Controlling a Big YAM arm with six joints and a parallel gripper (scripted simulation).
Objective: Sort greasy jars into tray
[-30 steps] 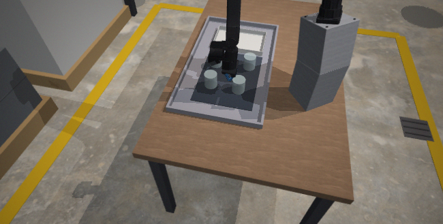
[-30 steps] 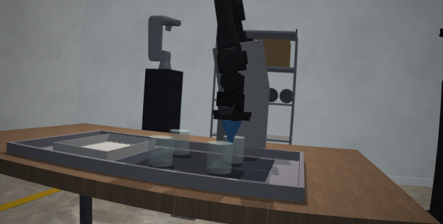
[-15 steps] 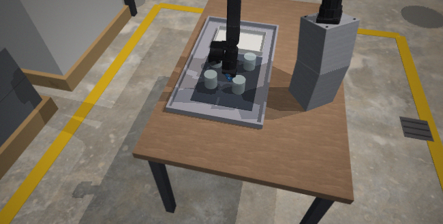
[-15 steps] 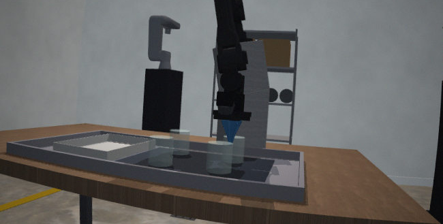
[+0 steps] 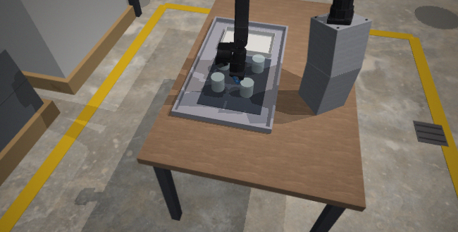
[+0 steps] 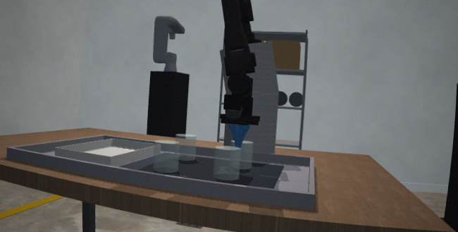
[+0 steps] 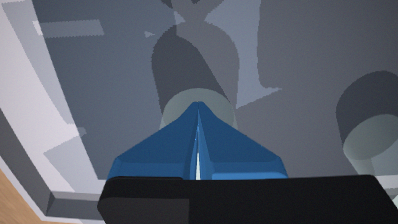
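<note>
Four pale glass jars stand mouth down on the dark drying mat point(image 5: 211, 98) point(image 6: 262, 176) point(image 7: 125, 95). In the top view they are the front left jar point(image 5: 217, 82) point(image 6: 227, 162), the front right jar point(image 5: 246, 87) point(image 6: 247, 154), the back right jar point(image 5: 258, 63) point(image 6: 185, 147), and a back left jar point(image 6: 166, 156) mostly hidden behind the arm. My gripper point(image 5: 237, 79) point(image 6: 239, 144) point(image 7: 198, 110) is shut on nothing. Its blue tips hang low between the jars, right next to the front right jar, whose top point(image 7: 224, 106) shows just past the tips in the wrist view. The white-floored tray point(image 5: 261, 41) point(image 6: 88, 153) stands beyond the mat.
The grey steel table top point(image 5: 190, 109) point(image 6: 211, 189) has a raised rim around mat and tray. Another jar point(image 7: 370, 142) shows at the right of the wrist view. The arm's grey pedestal point(image 5: 331, 65) stands right of the steel top on the wooden table point(image 5: 264, 157).
</note>
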